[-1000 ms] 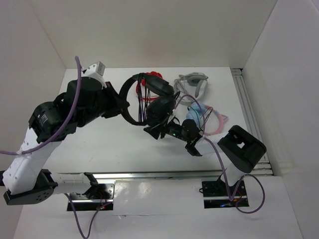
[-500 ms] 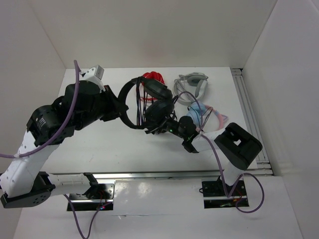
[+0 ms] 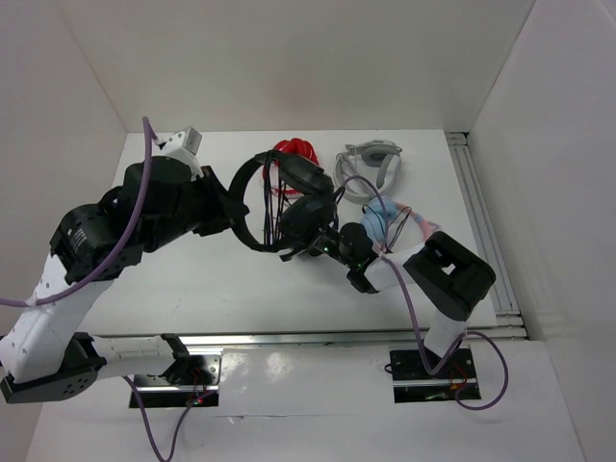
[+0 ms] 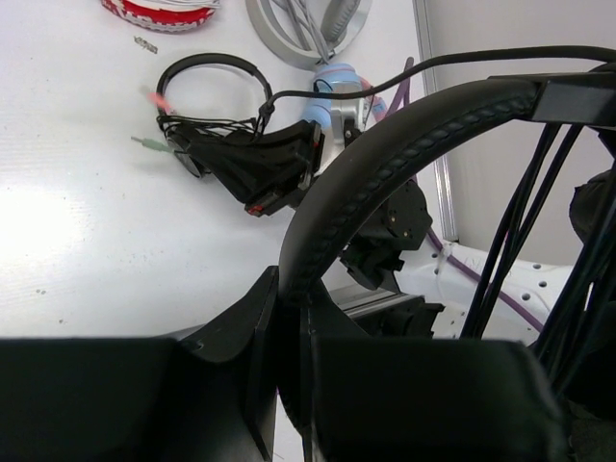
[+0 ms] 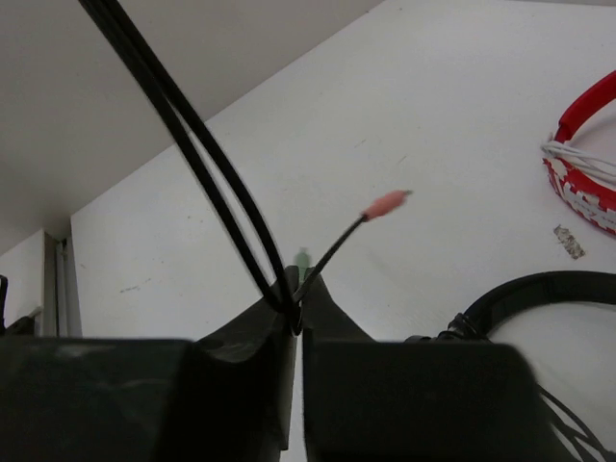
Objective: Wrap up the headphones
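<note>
Black over-ear headphones (image 3: 308, 214) hang above the white worktop (image 3: 192, 279), near its middle. Pressed together, the left claw (image 4: 289, 308) grips the padded headband (image 4: 404, 144). Well below the cups, the right claw (image 5: 296, 313) pinches two strands of thin black cable (image 5: 192, 154), with a pink-tipped plug (image 5: 387, 203) poking out.

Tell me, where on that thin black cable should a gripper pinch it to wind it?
Probably close to its free end, just behind the pink-tipped plug, where the right gripper pinches now. The cable is thin and limp, so a hold there leaves little loose tail. Come crosswise, fingers straddling the strands.
</note>
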{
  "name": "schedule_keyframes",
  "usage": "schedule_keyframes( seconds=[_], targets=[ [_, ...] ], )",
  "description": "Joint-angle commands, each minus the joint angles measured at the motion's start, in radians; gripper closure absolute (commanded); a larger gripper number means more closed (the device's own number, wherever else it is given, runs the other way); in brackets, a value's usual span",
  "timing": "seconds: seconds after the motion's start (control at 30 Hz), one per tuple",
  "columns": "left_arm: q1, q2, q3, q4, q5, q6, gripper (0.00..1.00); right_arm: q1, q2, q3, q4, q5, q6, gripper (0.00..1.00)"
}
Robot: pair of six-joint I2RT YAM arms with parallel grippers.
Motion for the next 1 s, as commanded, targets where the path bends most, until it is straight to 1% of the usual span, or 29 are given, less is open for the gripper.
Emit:
schedule_keyframes(
  seconds=[0.0, 0.07, 0.17, 0.2, 0.27, 0.3, 0.37, 0.43, 0.47, 0.53, 0.57, 0.67, 0.7, 0.73, 0.77, 0.8, 0.87, 0.93, 0.97],
  targets=[
    [0.004, -0.036, 0.002, 0.095, 0.025, -0.031, 1.00, 0.000, 0.024, 0.061, 0.047, 0.028, -0.012, 0.99],
    [0.004, -0.036, 0.002, 0.095, 0.000, -0.031, 1.00, 0.000, 0.024, 0.061, 0.036, 0.008, -0.003, 1.00],
    [0.004, -0.045, 0.002, 0.095, -0.037, -0.031, 1.00, 0.000, -0.027, 0.015, 0.045, -0.003, -0.003, 1.00],
    [0.004, -0.054, 0.002, 0.084, -0.076, -0.057, 1.00, 0.009, -0.047, 0.005, 0.027, -0.003, -0.013, 1.00],
    [0.004, -0.054, 0.002, 0.075, -0.133, -0.081, 1.00, 0.019, -0.107, -0.014, -0.071, -0.003, -0.013, 1.00],
    [0.004, -0.054, -0.007, 0.064, -0.200, -0.109, 1.00, 0.039, -0.127, -0.014, -0.114, -0.003, -0.041, 1.00],
    [0.004, -0.054, -0.007, 0.064, -0.273, -0.130, 1.00, 0.068, -0.200, -0.044, -0.218, 0.032, -0.052, 1.00],
    [0.015, -0.028, 0.010, 0.075, -0.348, -0.140, 1.00, 0.116, -0.251, -0.072, -0.273, 0.089, -0.079, 1.00],
    [0.030, -0.014, 0.022, 0.075, -0.363, -0.140, 1.00, 0.133, -0.301, -0.081, -0.345, 0.107, -0.079, 1.00],
    [0.068, 0.036, 0.063, 0.075, -0.373, -0.131, 1.00, 0.185, -0.346, -0.081, -0.428, 0.164, -0.110, 1.00],
    [0.079, 0.053, 0.064, 0.075, -0.383, -0.130, 1.00, 0.200, -0.386, -0.081, -0.521, 0.178, -0.110, 1.00],
    [0.130, 0.094, 0.076, 0.084, -0.416, -0.167, 1.00, 0.280, -0.435, -0.049, -0.661, 0.189, -0.147, 1.00],
    [0.147, 0.120, 0.076, 0.084, -0.416, -0.167, 1.00, 0.309, -0.472, -0.040, -0.750, 0.210, -0.147, 1.00],
    [0.167, 0.133, 0.062, 0.101, -0.416, -0.157, 1.00, 0.337, -0.493, -0.040, -0.783, 0.247, -0.160, 1.00],
    [0.214, 0.148, 0.062, 0.113, -0.405, -0.143, 1.00, 0.387, -0.542, -0.040, -0.812, 0.259, -0.161, 1.00],
    [0.231, 0.177, 0.062, 0.123, -0.405, -0.134, 1.00, 0.410, -0.570, -0.054, -0.858, 0.270, -0.170, 1.00],
    [0.282, 0.202, 0.039, 0.145, -0.405, -0.124, 1.00, 0.469, -0.642, -0.063, -0.921, 0.243, -0.170, 1.00],
    [0.302, 0.223, 0.010, 0.170, -0.405, -0.124, 1.00, 0.507, -0.677, -0.063, -0.962, 0.227, -0.179, 1.00],
    [0.302, 0.223, -0.017, 0.181, -0.431, -0.109, 1.00, 0.551, -0.714, -0.063, -1.007, 0.246, -0.188, 1.00]
  ],
)
